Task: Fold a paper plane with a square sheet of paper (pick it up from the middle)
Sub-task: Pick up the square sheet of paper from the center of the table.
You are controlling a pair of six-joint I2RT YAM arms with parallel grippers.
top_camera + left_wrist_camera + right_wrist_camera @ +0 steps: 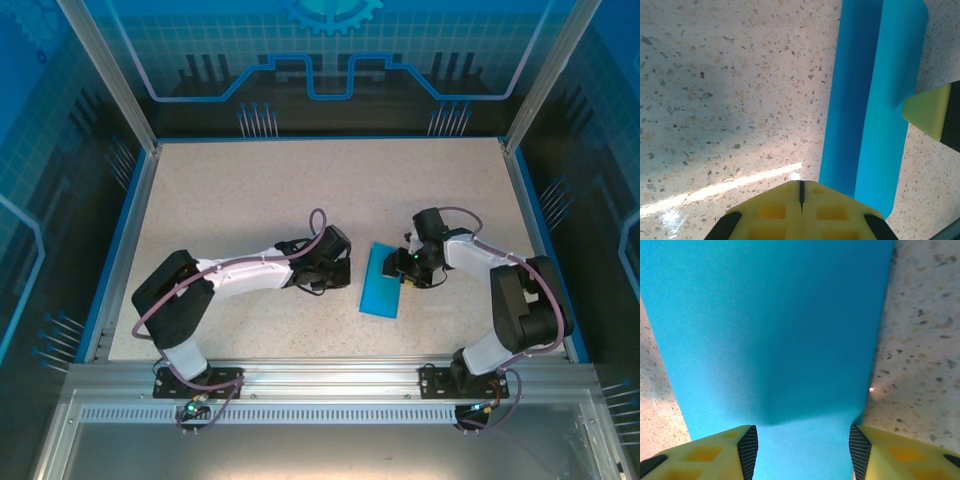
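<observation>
Paper lies mid-table: the square sheet of paper [382, 281] [870, 110] [770, 330], folded into a narrow blue rectangle, flat on the speckled table [250, 200] between both arms. The right gripper [408, 268] [803, 445] sits at its edge, fingers spread apart. The left gripper [343, 272] [801, 192] waits just beside it, fingers pressed together.

No words or numbers can be read. A blue gear drawing [331, 12] is on the back wall [330, 60].
</observation>
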